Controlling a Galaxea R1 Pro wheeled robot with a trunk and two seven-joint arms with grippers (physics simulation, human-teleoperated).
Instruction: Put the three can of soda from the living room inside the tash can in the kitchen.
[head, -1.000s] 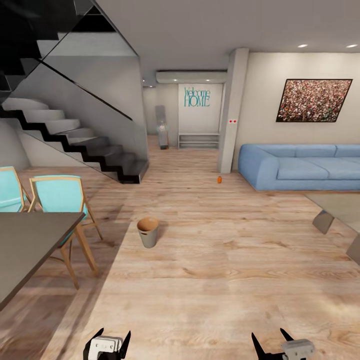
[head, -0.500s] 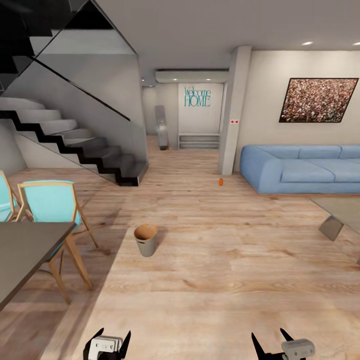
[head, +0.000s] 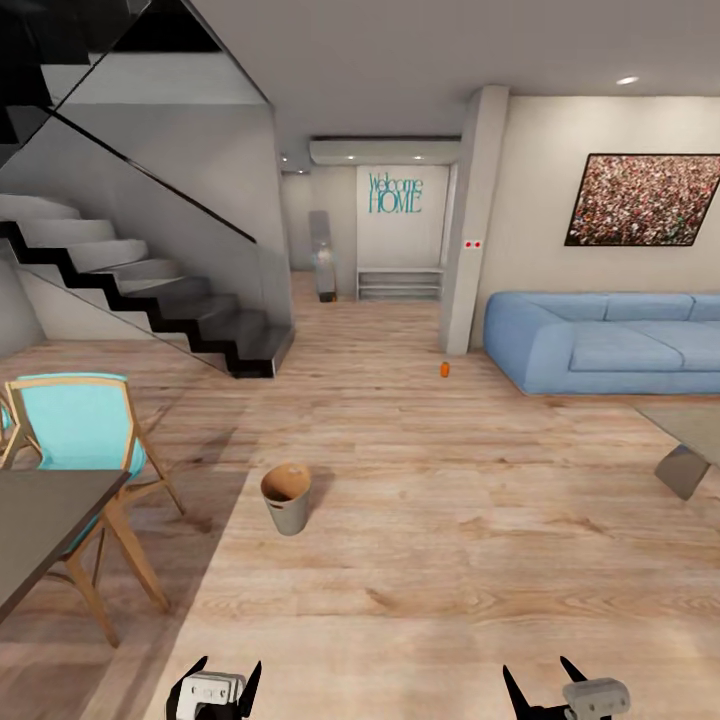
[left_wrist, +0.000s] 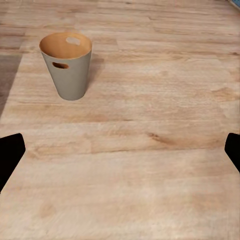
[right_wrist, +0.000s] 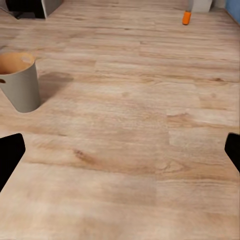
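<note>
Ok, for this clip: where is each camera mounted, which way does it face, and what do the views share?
Head view: from the robot's head, forward and down across the wood floor toward the sofa and stairs; left gripper and right gripper at the lower edge.
Left wrist view: on the left arm, along its dark fingertips, at the bin.
Right wrist view: on the right arm, along its fingertips, at the floor and orange can.
All share the bin.

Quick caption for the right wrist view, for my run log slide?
Open right pincer over light wood plank floor, small grey tapered bin with coppery inside nearby, tiny orange drink can standing farther off.
</note>
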